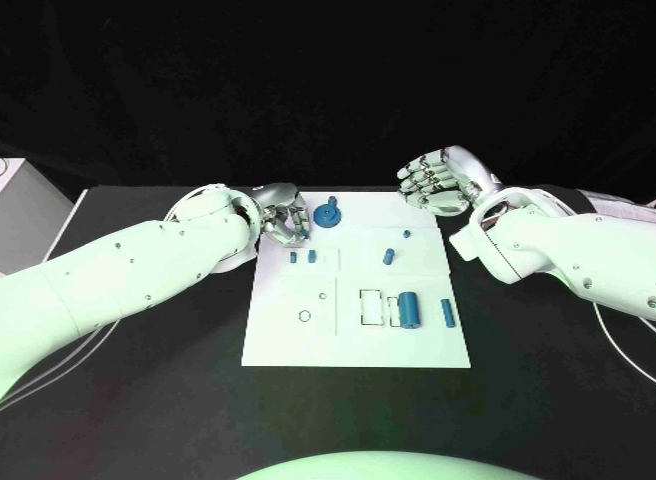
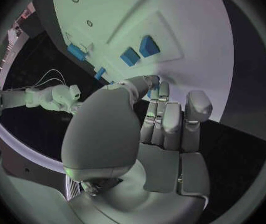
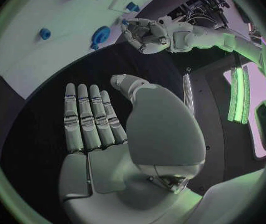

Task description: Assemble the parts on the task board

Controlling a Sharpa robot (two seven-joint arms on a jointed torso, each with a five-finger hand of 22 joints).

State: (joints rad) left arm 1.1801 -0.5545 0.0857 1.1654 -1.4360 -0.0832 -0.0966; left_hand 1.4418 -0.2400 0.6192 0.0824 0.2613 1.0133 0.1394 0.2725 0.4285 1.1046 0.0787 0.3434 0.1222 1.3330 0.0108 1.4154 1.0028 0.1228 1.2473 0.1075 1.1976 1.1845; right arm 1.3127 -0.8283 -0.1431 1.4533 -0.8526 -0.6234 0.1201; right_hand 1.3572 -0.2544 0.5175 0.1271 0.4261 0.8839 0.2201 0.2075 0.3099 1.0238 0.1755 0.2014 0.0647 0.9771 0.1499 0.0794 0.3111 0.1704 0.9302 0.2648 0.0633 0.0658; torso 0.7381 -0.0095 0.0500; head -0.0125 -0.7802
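Note:
The white task board (image 1: 354, 335) lies mid-table. At its far left corner my left hand (image 1: 282, 220) has its fingers curled in, and a small blue part (image 2: 153, 91) is pinched between its thumb tip and fingers. Just beside that hand a blue gear (image 1: 328, 213) stands on the board. Two small blue blocks (image 1: 302, 256) lie close in front of the hand. A blue peg (image 1: 406, 235), a short blue piece (image 1: 389, 256), a thick blue cylinder (image 1: 409, 308) and a slim blue pin (image 1: 446, 312) lie further right. My right hand (image 1: 441, 180) hovers off the far right corner with nothing in it, its fingers (image 3: 89, 117) straight.
A pale box (image 1: 18, 215) stands at the table's far left. Outlined slots (image 1: 371, 306) and small holes (image 1: 307, 317) mark the board's near half. Cables (image 1: 638, 335) trail along the right side. Black table (image 1: 155, 400) surrounds the board.

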